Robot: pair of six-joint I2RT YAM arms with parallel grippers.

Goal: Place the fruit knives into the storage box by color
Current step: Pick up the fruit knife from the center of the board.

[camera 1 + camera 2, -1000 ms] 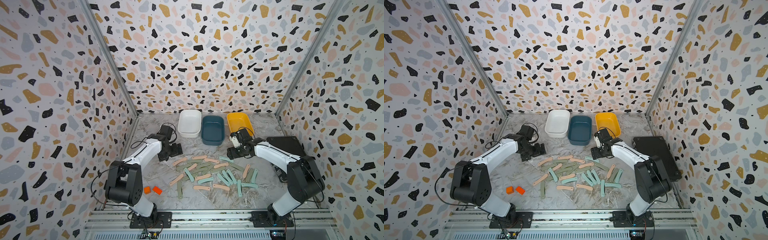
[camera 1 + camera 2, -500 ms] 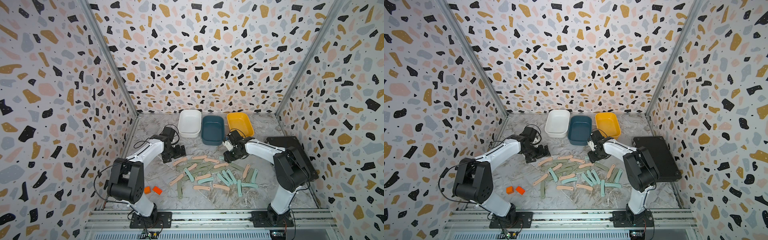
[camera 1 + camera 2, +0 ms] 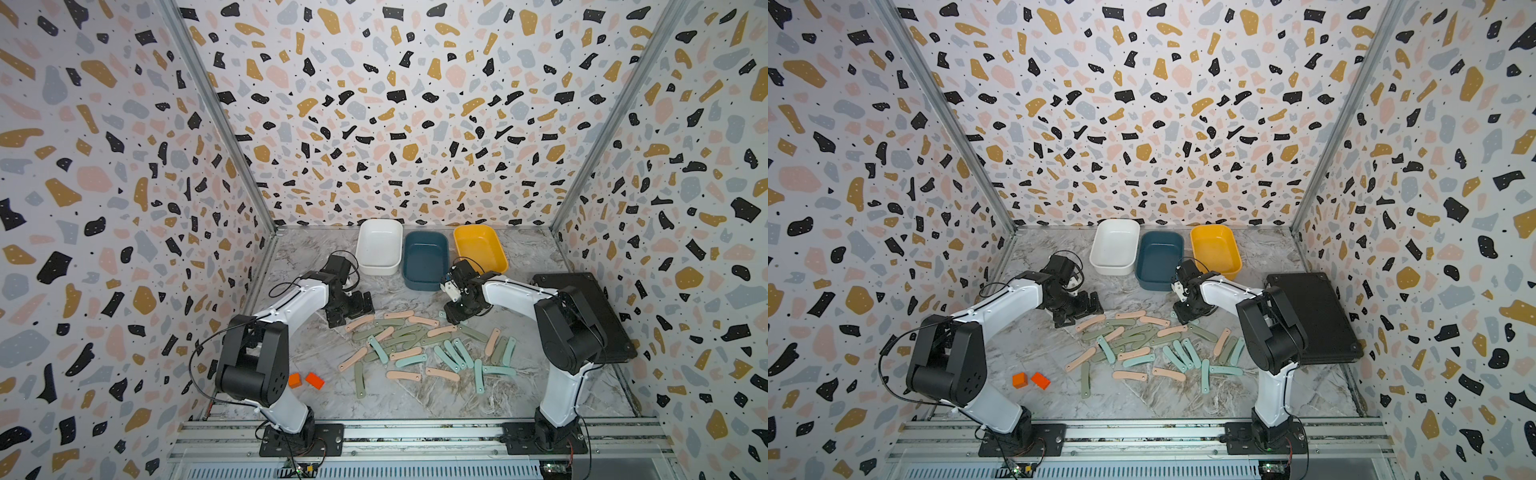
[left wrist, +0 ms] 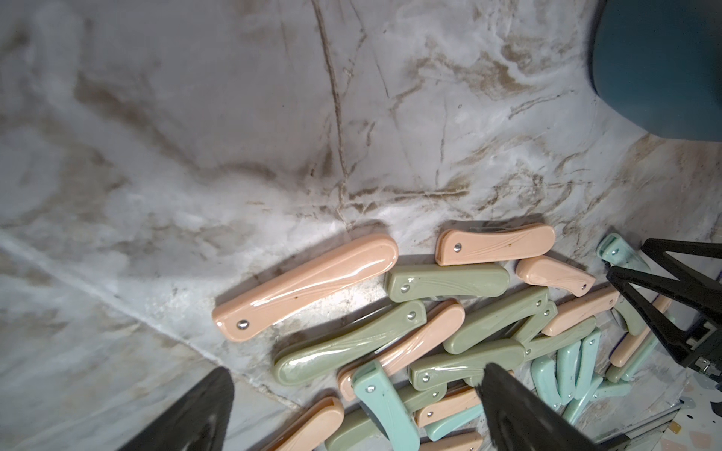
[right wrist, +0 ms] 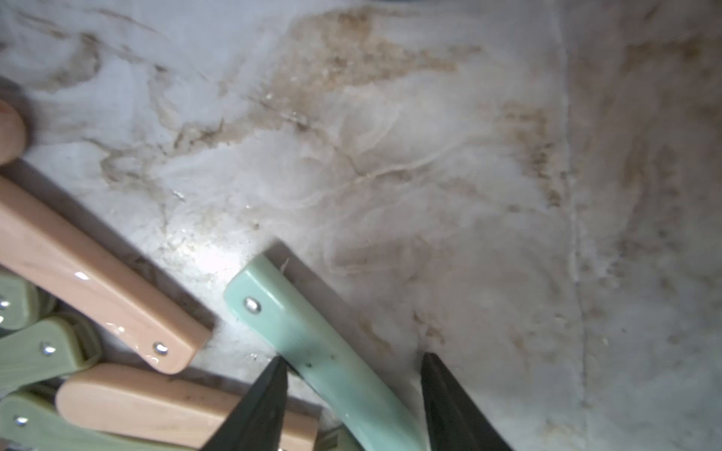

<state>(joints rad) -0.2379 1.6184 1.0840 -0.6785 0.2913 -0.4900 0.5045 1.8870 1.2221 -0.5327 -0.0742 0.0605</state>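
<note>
Several fruit knives (image 3: 415, 345) in peach-pink, sage green and mint teal lie in a loose pile mid-table, seen in both top views (image 3: 1142, 345). Three storage boxes stand behind them: white (image 3: 376, 270), navy (image 3: 422, 284) and yellow (image 3: 498, 249), all empty. My right gripper (image 3: 455, 318) is down at the pile's far right corner. In the right wrist view it (image 5: 353, 357) straddles a mint teal knife (image 5: 297, 332), one finger touching it, a gap at the other. My left gripper (image 3: 353, 311) hangs wide open over the pile's left end (image 4: 355, 369), holding nothing.
Two small orange blocks (image 3: 305, 380) lie near the left arm's base. A black flat pad (image 3: 590, 316) covers the table's right side. The navy box's corner (image 4: 664, 70) shows in the left wrist view. Patterned walls enclose three sides.
My right gripper has moved from beside the yellow box down onto the mint knife, jaws narrowing. The left gripper has edged toward the pile, still wide open.
</note>
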